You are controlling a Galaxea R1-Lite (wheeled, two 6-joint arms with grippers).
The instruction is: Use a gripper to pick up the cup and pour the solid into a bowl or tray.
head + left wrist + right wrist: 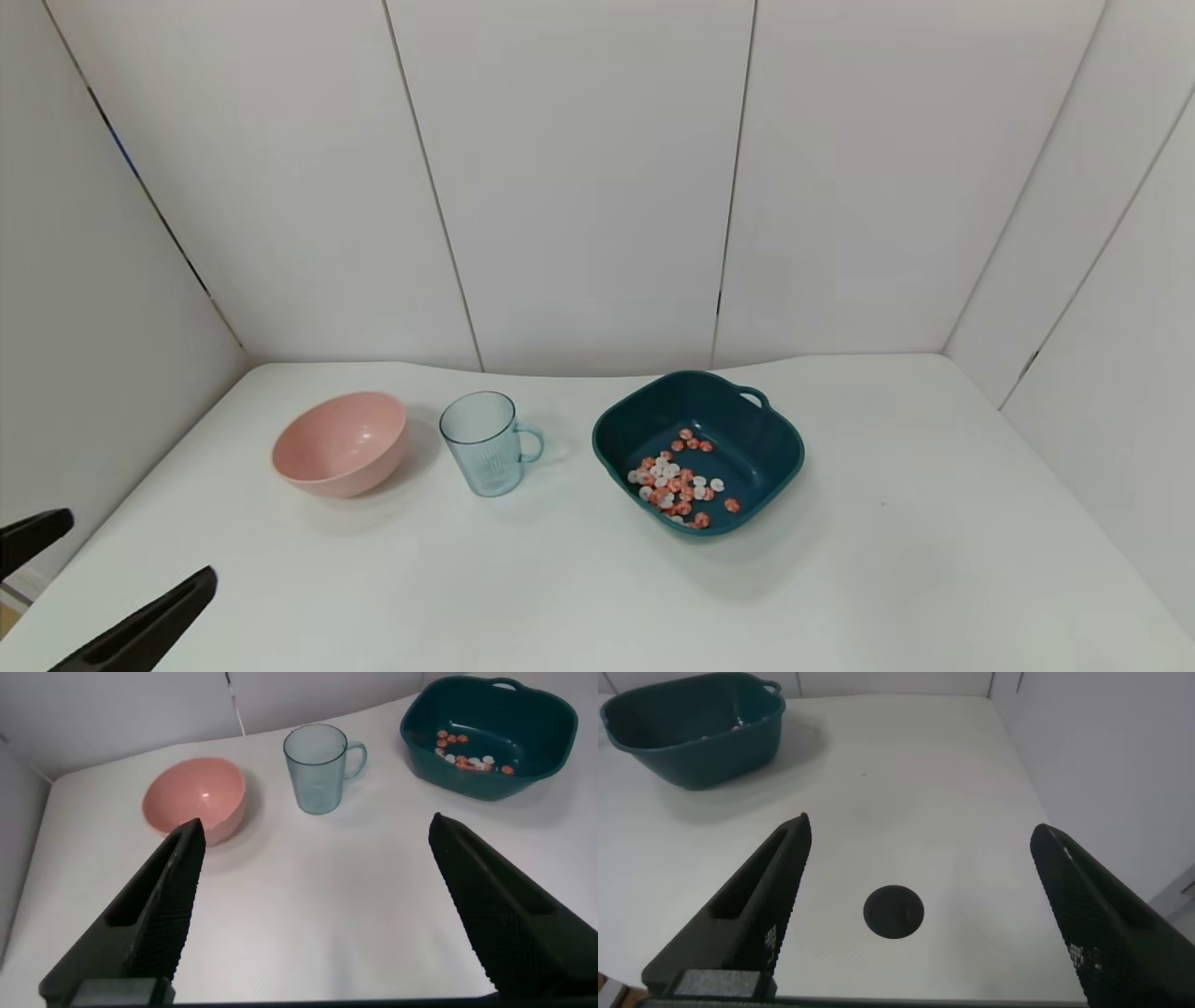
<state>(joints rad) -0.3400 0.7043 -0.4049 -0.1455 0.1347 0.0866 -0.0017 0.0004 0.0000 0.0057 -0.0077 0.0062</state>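
**Cup stands empty beside the teal basin, both grippers spread wide**

The cup (pixel 485 443), a pale-blue ribbed mug, stands upright on the white table (pixel 579 597). Taking the cup as the landmark: its loop handle points toward the teal basin (pixel 780 467), which sits apart from it on the robot's right. No pieces can be seen inside the cup. On the cup's other side, just beside it but not touching, rests a round pink bowl (pixel 340 444), tilted a little and empty.

The solid (pixel 674 481), small orange-red and white button-like pieces, lies scattered across the floor of the basin, mostly toward the side nearer the cup and the robot. The basin's cut-out handle is on the rim farthest from the robot.

The left gripper (pixel 107 574) shows at the near left corner of the head view, well apart from the cup and nearer the robot than the pink bowl. Its fingers are spread wide with nothing between them; the left wrist view looks past them (pixel 313 915) to the cup (pixel 318 768), the pink bowl (pixel 194 796) and the basin (pixel 537 765).

The right gripper (pixel 920 910) does not show in the head view. Its wrist view shows it wide apart and empty, above bare table, on the far side of the basin (pixel 691 747) from the cup. A round dark spot (pixel 894 912) marks the table under it
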